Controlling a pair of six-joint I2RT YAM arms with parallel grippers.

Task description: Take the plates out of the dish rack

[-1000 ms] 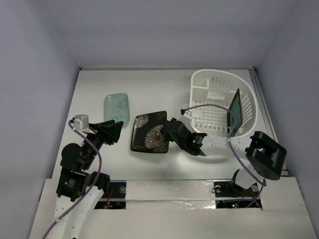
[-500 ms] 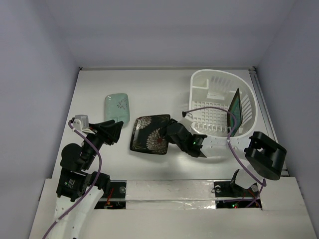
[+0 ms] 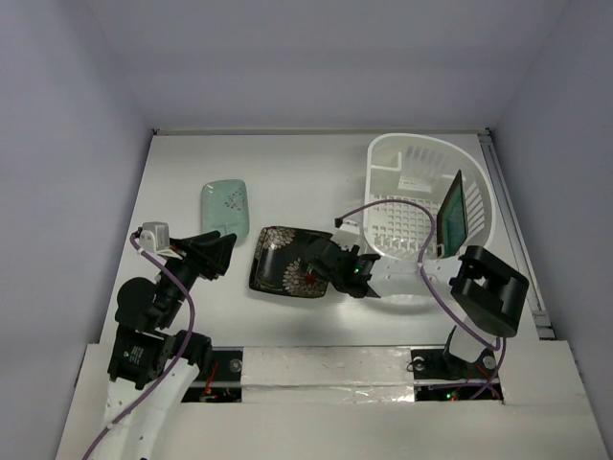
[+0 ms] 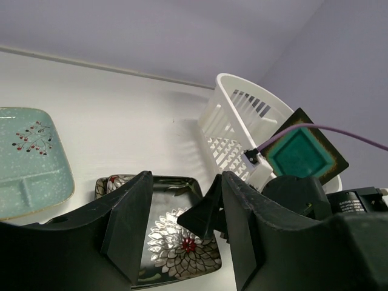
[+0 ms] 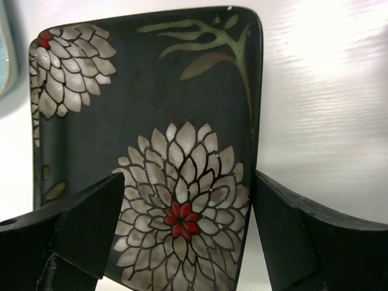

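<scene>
Jaws spread wide, the right pincer (image 5: 188,182) hangs over the black flowered plate (image 3: 280,259), flat on the worktop (image 3: 297,172) beside the dish rack (image 3: 412,153), possibly atop a second plate. The left pincer (image 4: 185,182) gapes too, near the mint plate (image 3: 224,204). The teal-centred plate (image 3: 451,213) stands on edge inside the rack.

The left arm sits folded near its base, the left end effector (image 3: 220,247) raised with fingers parted. The right arm reaches across to the left, the right end effector (image 3: 324,272) angled down, fingers spread wide
</scene>
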